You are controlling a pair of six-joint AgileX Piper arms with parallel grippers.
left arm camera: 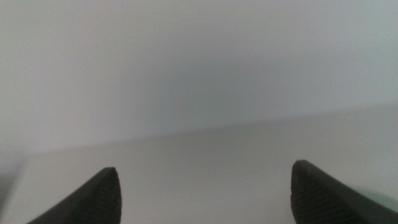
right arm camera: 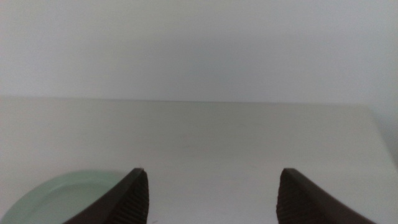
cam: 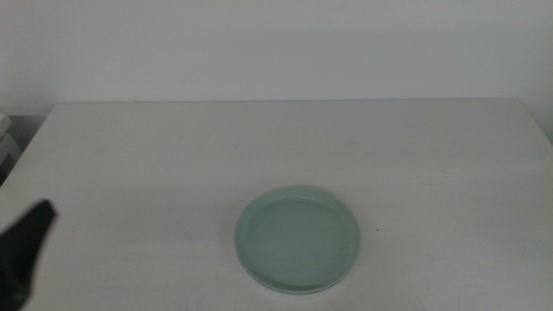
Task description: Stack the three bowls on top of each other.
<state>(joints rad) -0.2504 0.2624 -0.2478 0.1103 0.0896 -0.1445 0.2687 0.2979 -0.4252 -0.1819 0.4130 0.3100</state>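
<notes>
White table against plain pale wall, mint green bowl near front edge at centre, a second pale rim just showing under it, so stacked on at least one other dish; third not distinguishable. Left gripper raised at front-left corner of table, jaws wide apart, empty. Right gripper out of middle view, jaws apart, empty, green bowl just beside it.

No readable text, labels, brands or numbers anywhere I look: green bowl plain, desk unmarked.
</notes>
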